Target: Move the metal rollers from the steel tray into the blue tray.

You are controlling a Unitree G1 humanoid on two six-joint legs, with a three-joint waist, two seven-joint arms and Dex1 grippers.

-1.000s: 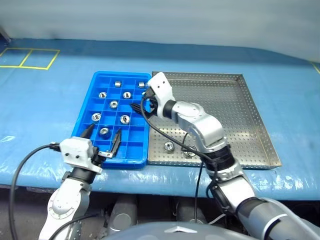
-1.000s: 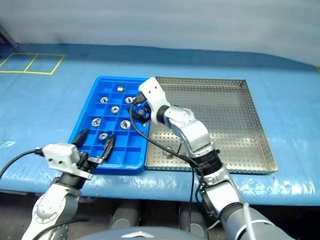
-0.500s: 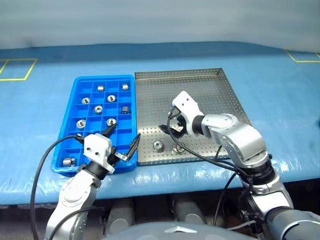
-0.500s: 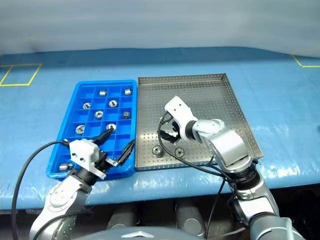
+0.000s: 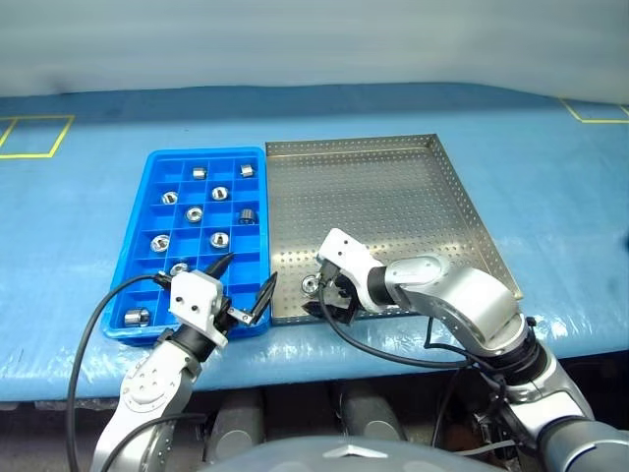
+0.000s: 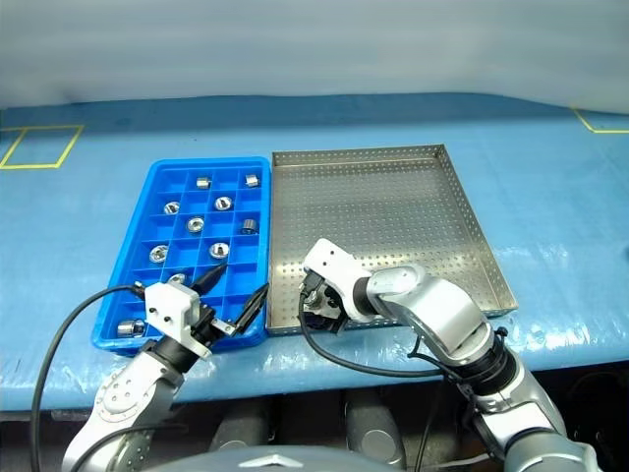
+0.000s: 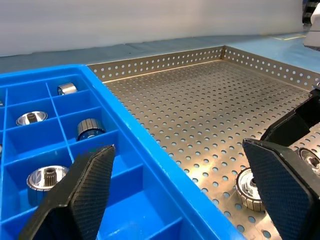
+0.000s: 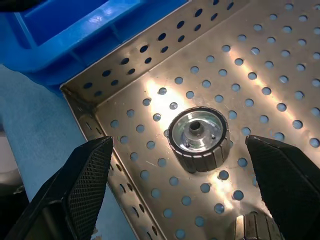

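Right pincer (image 8: 180, 200) dropped over ribbed silver roller (image 8: 198, 137), perforated steel tray (image 8: 280, 75).

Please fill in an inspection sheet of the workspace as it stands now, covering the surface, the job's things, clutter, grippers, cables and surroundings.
Surface: blue sheet over the table, with yellow taped outlines at its far corners.
Job's things: steel tray right of and against the blue tray. Two metal rollers in the steel tray's near-left corner; about nine more in the blue tray's compartments.
Clutter: nothing seen.
Grippers: left gripper open, over the blue tray's near edge, holding nothing. Right gripper open, pointing down, its fingers on either side of a roller without touching it.
Cables: black cable looping from the left wrist; another under the right forearm.
Surroundings: pale wall behind the table.
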